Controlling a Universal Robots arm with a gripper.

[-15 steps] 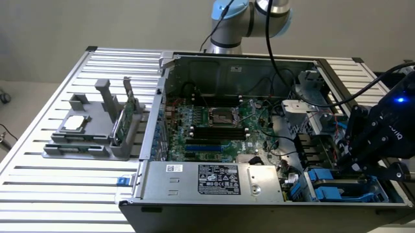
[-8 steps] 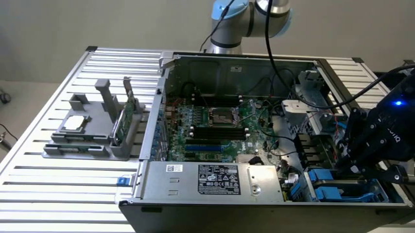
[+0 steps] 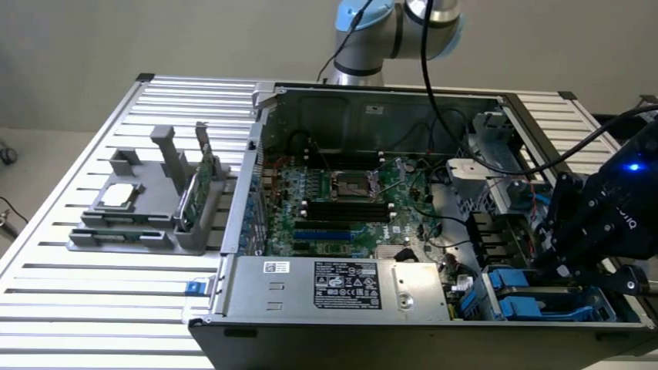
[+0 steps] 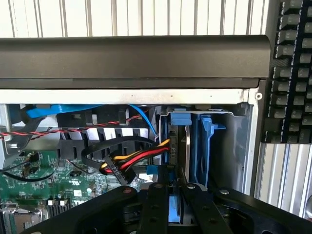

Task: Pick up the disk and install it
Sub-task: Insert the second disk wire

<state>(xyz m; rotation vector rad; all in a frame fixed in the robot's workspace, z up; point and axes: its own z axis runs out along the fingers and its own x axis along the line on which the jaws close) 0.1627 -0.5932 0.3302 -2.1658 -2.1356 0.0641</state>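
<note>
one arm reached into the open case at its four o'clock corner in the exterior view, the gripper low over the drive bay. its jaws stood narrow, pinched on the top edge of the disk, which stood upright on edge in the bay between blue rails. at nine o'clock from the case, a grey holder sat on the table. a cable bundle lay just beside the disk.
</note>
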